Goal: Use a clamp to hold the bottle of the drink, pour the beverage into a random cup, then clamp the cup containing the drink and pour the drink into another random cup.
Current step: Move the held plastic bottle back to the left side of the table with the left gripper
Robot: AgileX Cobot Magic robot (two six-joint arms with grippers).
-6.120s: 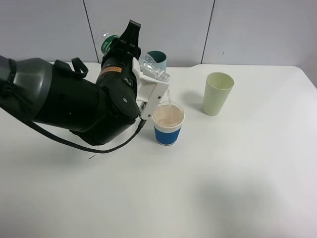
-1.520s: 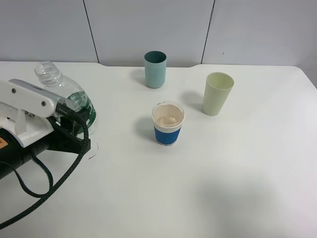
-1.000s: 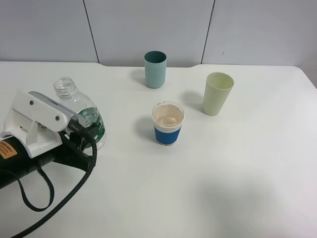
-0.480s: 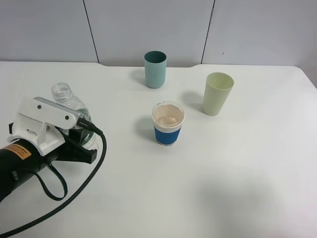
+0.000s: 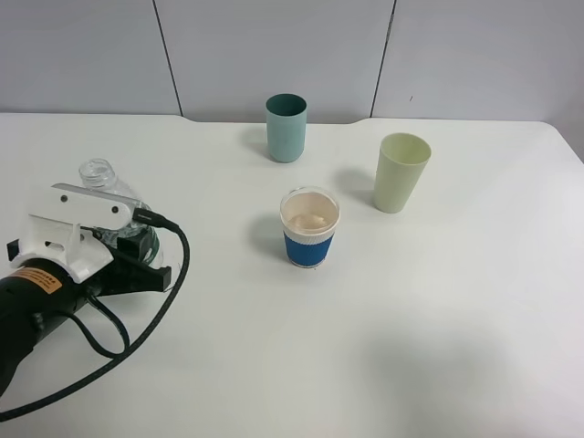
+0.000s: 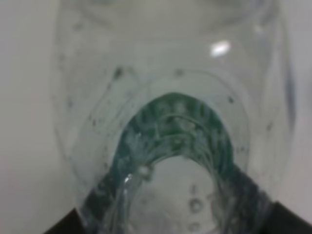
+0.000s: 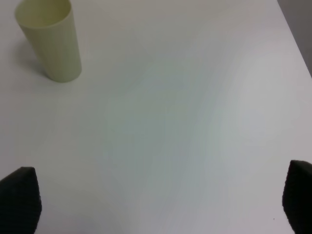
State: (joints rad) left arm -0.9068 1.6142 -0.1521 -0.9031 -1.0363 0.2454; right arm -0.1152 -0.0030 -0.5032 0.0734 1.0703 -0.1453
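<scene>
my left arm (image 5: 23, 319) is bulky and black, with a white bracket (image 5: 82, 208) showing two screws, an orange sticker (image 5: 40, 281) and a looping black cable (image 5: 179, 274); the right fingertips (image 7: 19, 199) look dark.

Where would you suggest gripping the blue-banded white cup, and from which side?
Grip the blue-banded white cup around its blue sleeve, jaws level, coming from the front right. It stands upright and open-topped, so a side grip keeps it level, and the pale green cup stands further back on that side.

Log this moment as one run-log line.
left gripper: shut on green-label bottle, upright | right gripper: open, empty | blue-banded paper cup: ungripped, liquid inside | teal tumbler: upright, untouched | pale green cup: upright, untouched
</scene>
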